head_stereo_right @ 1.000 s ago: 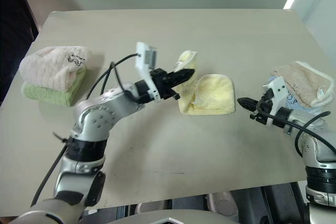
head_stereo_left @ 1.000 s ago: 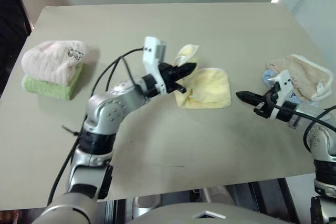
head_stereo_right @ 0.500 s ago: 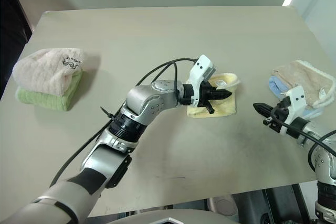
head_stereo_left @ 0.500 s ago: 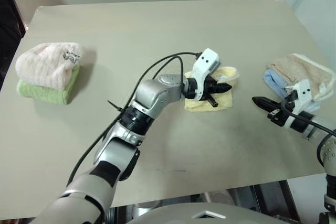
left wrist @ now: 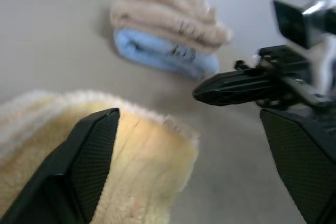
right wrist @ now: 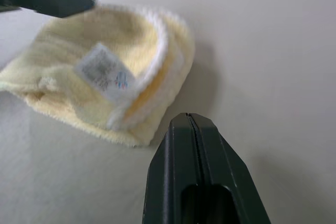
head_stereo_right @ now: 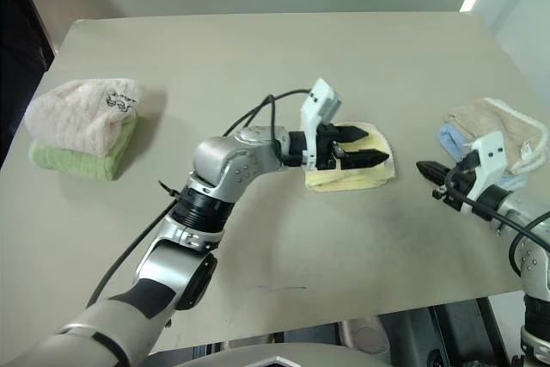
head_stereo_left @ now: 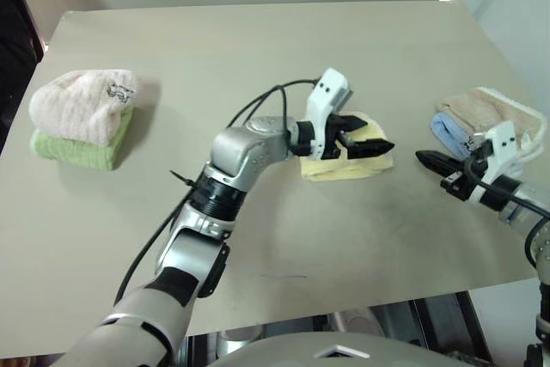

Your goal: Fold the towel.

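The pale yellow towel (head_stereo_left: pixel 342 168) lies folded into a small thick square at the table's middle right. A white label (right wrist: pixel 106 75) shows on its top layer. My left gripper (head_stereo_left: pixel 376 133) hovers over the towel's right edge, pointing right. It is open, with its fingers (left wrist: pixel 90 165) spread wide and nothing between them. Off to the right of the towel, my right gripper (head_stereo_left: pixel 432 160) is shut and empty, its tip pointing at the towel across a gap of bare table.
A pink towel (head_stereo_left: pixel 82 102) sits on a green one (head_stereo_left: pixel 76 147) at the table's left edge. A beige towel (head_stereo_left: pixel 491 112) lies on a blue one (head_stereo_left: pixel 449 131) at the right edge, just behind my right gripper. The table's front edge (head_stereo_left: pixel 344 302) is near.
My left gripper carried the raised towel end to the right over the rest, then opened and let it go. The towel now lies flat and folded. The right gripper stayed shut.
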Tool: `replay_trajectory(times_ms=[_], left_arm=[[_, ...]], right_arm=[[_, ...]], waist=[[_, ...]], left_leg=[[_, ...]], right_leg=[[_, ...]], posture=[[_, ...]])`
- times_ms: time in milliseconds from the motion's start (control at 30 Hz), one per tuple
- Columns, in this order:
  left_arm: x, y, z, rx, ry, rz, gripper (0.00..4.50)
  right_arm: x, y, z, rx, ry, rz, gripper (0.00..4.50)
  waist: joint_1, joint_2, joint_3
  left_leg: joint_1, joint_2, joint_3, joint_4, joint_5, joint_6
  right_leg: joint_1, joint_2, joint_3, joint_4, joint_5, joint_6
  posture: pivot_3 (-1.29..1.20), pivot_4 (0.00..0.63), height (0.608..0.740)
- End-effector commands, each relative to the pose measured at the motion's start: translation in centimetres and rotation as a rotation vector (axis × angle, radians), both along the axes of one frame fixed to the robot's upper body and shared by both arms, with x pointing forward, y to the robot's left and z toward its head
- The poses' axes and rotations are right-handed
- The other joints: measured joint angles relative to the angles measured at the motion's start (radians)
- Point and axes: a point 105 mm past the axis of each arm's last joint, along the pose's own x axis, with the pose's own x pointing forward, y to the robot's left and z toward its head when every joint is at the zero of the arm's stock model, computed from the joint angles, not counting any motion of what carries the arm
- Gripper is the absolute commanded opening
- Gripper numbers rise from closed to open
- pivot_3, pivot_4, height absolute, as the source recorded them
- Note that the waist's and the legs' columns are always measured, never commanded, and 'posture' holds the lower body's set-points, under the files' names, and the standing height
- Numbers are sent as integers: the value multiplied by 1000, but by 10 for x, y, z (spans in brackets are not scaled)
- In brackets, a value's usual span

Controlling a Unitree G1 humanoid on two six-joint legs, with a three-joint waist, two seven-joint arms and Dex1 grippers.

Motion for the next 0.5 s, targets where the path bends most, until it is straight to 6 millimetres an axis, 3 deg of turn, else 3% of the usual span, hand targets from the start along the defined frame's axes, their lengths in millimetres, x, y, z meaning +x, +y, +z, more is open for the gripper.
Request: replay_trajectory(times_ms=[33, 133, 233, 367, 500], left_arm=[[13, 20, 26, -50, -105, 83, 4471], [36, 49, 26, 8, -209, 214, 4107], [42, 60, 24, 38, -271, 233, 3213], [38, 56, 13, 60, -283, 205, 1865], [28, 43, -8, 63, -229, 150, 329]], right_arm=[[5, 4, 20, -26, -72, 33, 0], [18, 20, 40, -25, -142, 80, 0], [30, 37, 47, -26, -170, 127, 0], [44, 60, 46, -15, -168, 183, 0], [53, 73, 25, -12, -117, 200, 0]], waist=[[-1, 0, 0], [-4, 1, 0], [-6, 1, 0], [-1, 1, 0], [3, 2, -1]], left_leg=[[1, 0, 0, 0, 0, 0], [3, 1, 0, 0, 1, 1], [5, 1, 0, -1, 1, 1], [4, 3, -3, -2, 1, 1], [3, 4, -5, -3, 0, 2]], right_leg=[[1, 0, 0, 0, 1, -1], [1, 1, 1, 0, 2, -3], [0, 1, 2, 0, 3, -4], [-1, 0, 2, 0, 3, -4], [-1, -2, 5, 0, 2, -3]], posture=[[0, 150, 740], [0, 150, 740], [0, 150, 740], [0, 150, 740], [0, 150, 740]])
